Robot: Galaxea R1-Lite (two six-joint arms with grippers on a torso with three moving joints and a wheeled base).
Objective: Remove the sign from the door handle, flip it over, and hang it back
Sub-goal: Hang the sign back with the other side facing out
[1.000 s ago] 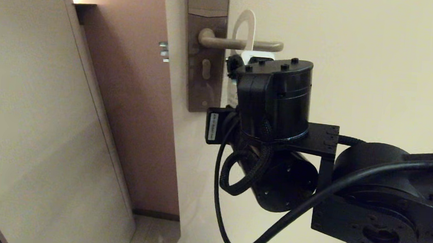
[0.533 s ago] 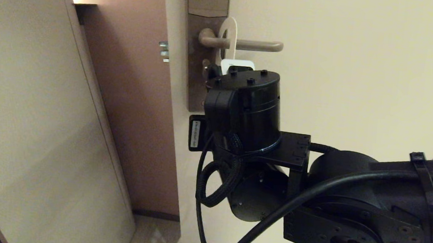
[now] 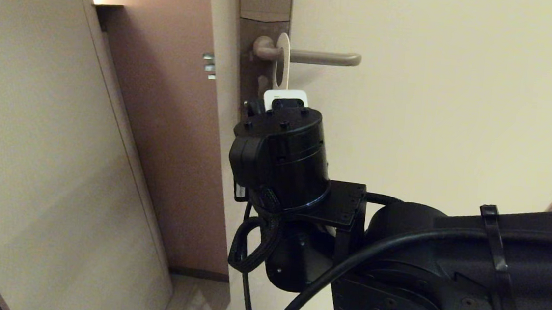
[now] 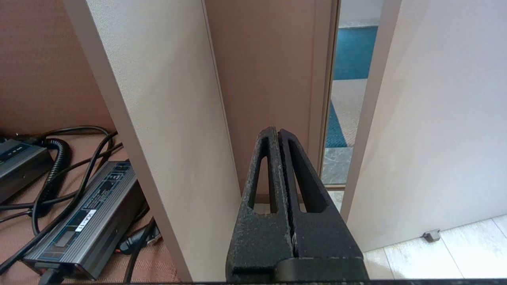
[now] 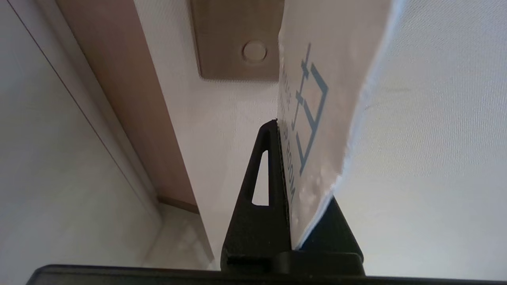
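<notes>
The sign (image 3: 283,62) hangs with its oval hole around the door handle (image 3: 313,56), just above the right gripper (image 5: 283,130), white "ROOM" face showing. That gripper is clamped on the sign's lower edge, the handle's plate (image 3: 264,6) above it. The left gripper (image 4: 278,132) is closed and empty, beside a grey panel (image 4: 166,118).

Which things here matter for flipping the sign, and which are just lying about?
In the job:
sign, looped on the door handle
right gripper, shut on the sign

Lying about:
left gripper, shut, parked
power bricks and cables on the reddish-brown surface
cabinet panel
</notes>
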